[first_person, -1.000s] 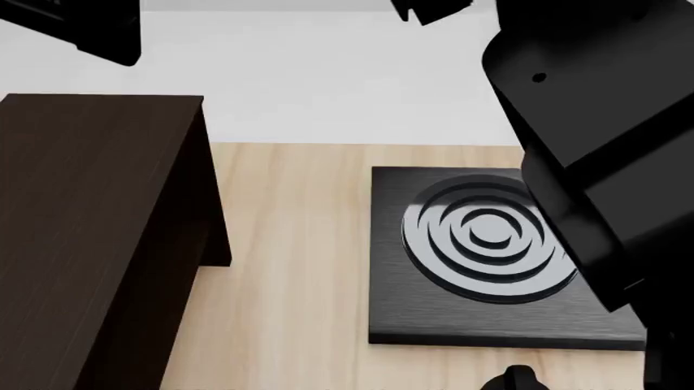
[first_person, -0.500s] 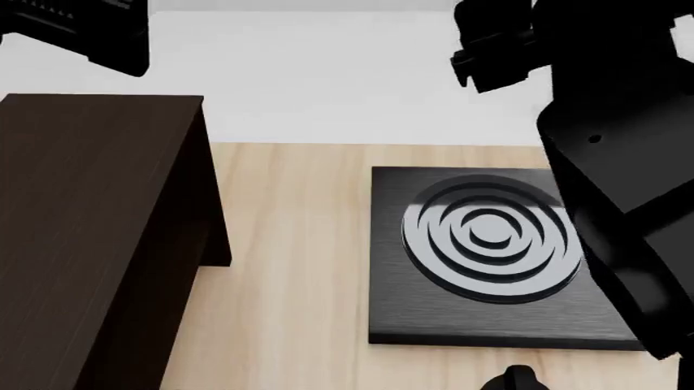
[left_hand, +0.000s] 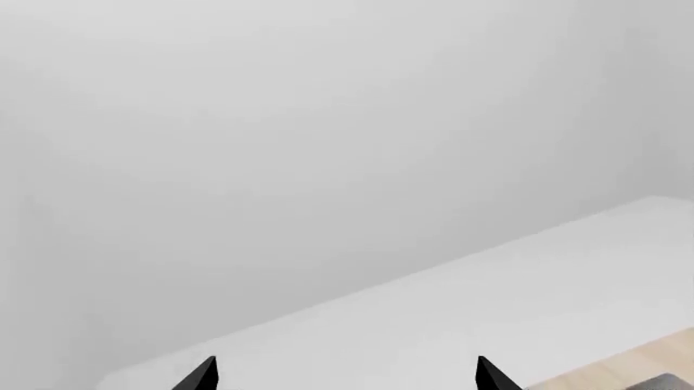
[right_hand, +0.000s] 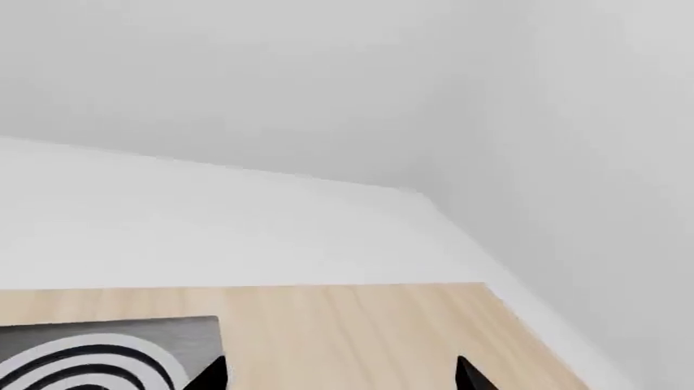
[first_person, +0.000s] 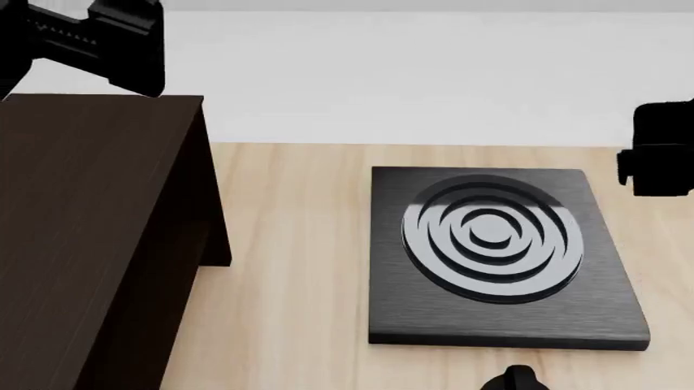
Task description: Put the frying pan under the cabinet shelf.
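Dark brown wood grain fills the head view from 7 to 10 o'clock: the cabinet (first_person: 87,236), flat top and slab side, standing on the pale wooden table (first_person: 292,268). At 4 o'clock from centre a black square plate (first_person: 493,325) lies flat on the table, well apart from the cabinet, its glossy concentric rings (first_person: 492,240) raised in the middle. The pan cannot be made out for certain — only a small black rounded shape (first_person: 518,379) pokes in at the 5 o'clock edge, just beside the plate's near side, and what it is cannot be told.

The left arm (first_person: 103,41) hangs at 11 o'clock, above the cabinet's far edge. Its wrist view shows the left gripper (left_hand: 344,375) with two black fingertips (left_hand: 201,375) set wide apart and nothing between them, facing a pale wall and a white floor.

A black block of the right arm (first_person: 661,158) shows at the 3 o'clock edge, beside the plate's far right corner. In the right wrist view the right gripper (right_hand: 341,375) is spread too — its tips (right_hand: 469,375) stand apart over bare table, with the plate's corner and rings by one tip. Neither gripper holds anything.
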Tool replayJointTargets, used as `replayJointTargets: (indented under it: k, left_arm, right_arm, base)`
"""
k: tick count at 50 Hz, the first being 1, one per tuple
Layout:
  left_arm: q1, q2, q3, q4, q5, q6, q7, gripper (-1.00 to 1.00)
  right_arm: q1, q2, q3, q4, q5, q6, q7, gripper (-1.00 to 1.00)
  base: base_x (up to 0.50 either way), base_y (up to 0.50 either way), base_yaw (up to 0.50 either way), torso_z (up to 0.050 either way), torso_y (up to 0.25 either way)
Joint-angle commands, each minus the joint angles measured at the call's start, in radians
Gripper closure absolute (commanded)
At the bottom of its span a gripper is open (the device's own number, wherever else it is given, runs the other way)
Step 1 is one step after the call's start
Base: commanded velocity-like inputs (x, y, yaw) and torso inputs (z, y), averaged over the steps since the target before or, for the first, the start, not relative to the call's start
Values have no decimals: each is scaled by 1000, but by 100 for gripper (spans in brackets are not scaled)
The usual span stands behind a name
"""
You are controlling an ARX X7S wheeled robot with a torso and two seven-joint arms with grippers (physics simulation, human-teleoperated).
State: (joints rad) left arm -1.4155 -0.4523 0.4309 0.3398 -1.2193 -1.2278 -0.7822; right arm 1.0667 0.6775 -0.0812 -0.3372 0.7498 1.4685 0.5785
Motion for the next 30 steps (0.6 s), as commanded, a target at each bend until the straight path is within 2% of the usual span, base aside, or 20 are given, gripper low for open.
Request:
replayJointTargets:
  k: [1, 12, 22, 30]
  left_arm:
    - [20, -11, 11, -6, 20, 24, 16, -100]
    - [36, -14, 36, -32, 62, 62, 51, -100]
    - [26, -8, 47, -47, 70, 65, 54, -100]
    - [18, -4, 54, -54, 74, 67, 53, -100]
  right_arm:
    - [-138, 42, 171, -93, 78, 71, 51, -100]
    - [-298, 124, 365, -175, 341, 92, 225, -100]
    - [-486, 157, 562, -271, 507, 74, 308, -100]
    - [-707, 165, 851, -352, 617, 67, 310, -100]
  base:
    - [0, 0, 0, 0, 0]
    - [0, 0, 0, 0, 0]
    - [0, 0, 0, 0, 0]
    - [0, 0, 0, 0, 0]
